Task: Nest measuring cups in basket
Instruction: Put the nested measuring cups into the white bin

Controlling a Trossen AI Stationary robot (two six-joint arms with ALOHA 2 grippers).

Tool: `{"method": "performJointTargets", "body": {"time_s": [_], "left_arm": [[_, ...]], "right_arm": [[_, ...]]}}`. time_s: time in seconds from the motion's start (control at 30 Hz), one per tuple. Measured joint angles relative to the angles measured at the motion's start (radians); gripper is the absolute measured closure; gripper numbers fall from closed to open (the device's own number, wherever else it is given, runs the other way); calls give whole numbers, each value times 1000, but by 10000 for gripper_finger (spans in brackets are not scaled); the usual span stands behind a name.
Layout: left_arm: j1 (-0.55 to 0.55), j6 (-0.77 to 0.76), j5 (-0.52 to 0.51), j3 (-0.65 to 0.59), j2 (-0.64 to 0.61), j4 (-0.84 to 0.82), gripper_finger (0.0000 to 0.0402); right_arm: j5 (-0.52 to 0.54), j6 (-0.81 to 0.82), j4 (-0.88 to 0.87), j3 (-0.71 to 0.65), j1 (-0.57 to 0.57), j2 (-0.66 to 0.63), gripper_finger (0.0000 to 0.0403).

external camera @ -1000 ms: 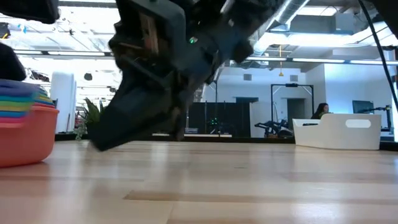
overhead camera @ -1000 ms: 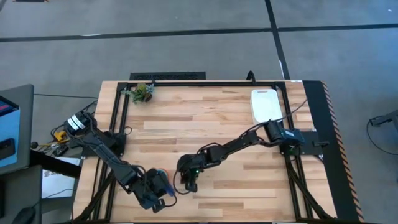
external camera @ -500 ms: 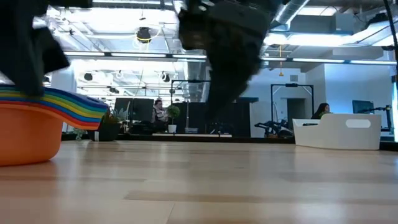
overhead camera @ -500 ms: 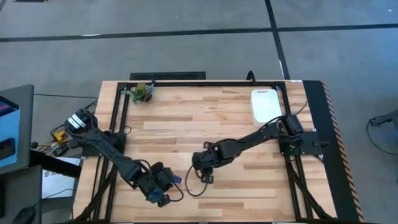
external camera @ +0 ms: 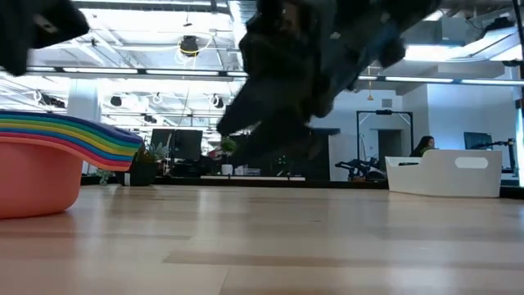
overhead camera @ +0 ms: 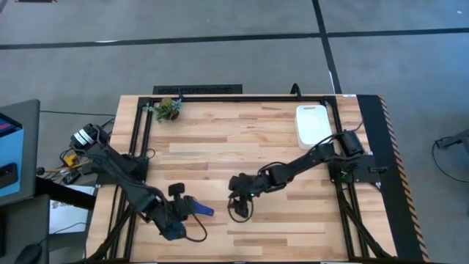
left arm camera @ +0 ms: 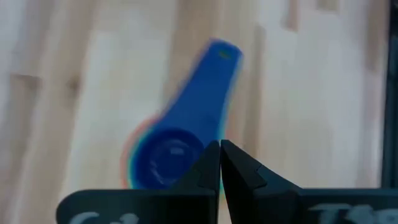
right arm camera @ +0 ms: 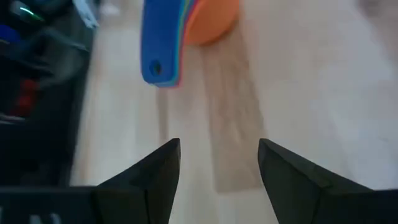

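I see the nested stack of coloured plastic measuring cups [overhead camera: 192, 207], dark blue uppermost with its flat handle pointing toward the right arm, resting on the near-left part of the wooden table [overhead camera: 242, 139], well apart from the white rounded rectangular basket [overhead camera: 314, 123] at the far right. My left gripper [left arm camera: 221, 163] hangs just above the stack with its fingers pressed together and empty, while my right gripper [right arm camera: 217, 165] faces the handles with fingers partly open. I judge the step goes best if the right fingers straddle the bundled handles squarely and close on all of them, so the stack lifts as one toward the basket.
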Motion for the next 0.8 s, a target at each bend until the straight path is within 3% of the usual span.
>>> {"method": "performJointTargets", "body": {"time_s": [0.13, 0.23, 0.43, 0.57, 0.8], "left_arm": [[-26, 9, 80, 0, 4, -32, 401], [-33, -38, 41, 0, 6, -51, 401], [-45, -87, -20, 0, 6, -71, 387], [-67, -24, -48, 0, 6, -27, 344], [-97, 46, -58, 0, 7, 43, 230]], "right_arm": [[-139, 45, 146, 0, -45, 72, 163], [-192, 94, 209, 3, -68, 113, 163], [-177, 110, 191, 2, -66, 121, 163], [-167, 93, 190, 2, -60, 113, 163], [-166, 86, 176, 2, -61, 112, 163]]}}
